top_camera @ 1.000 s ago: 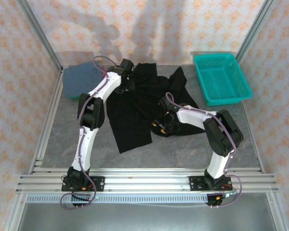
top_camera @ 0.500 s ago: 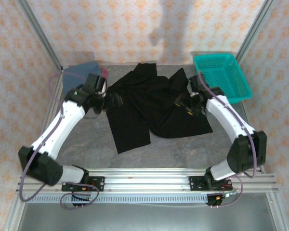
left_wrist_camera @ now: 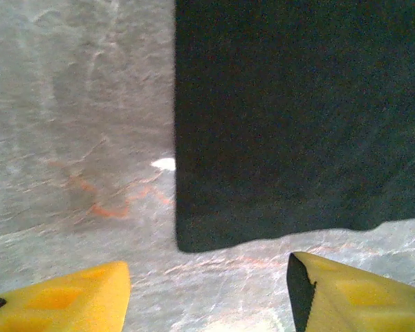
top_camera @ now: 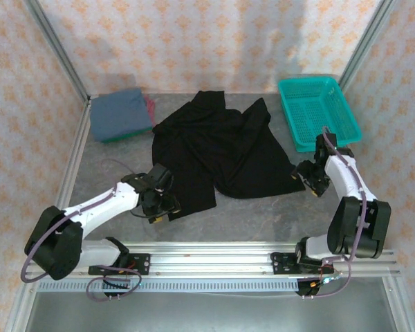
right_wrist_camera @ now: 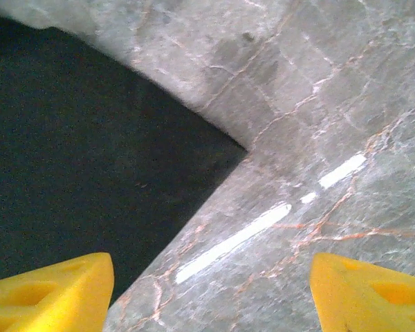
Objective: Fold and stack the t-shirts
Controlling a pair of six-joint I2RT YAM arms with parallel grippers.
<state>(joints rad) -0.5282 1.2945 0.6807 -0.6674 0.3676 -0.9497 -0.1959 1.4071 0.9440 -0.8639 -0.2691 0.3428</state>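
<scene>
The left gripper, pulled back from the far side, and the right gripper hover wide and empty at the near corners of the black t-shirt mid-table, poised to fold.

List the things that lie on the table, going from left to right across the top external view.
folded slate-blue t-shirt → black t-shirt → teal mesh basket
</scene>
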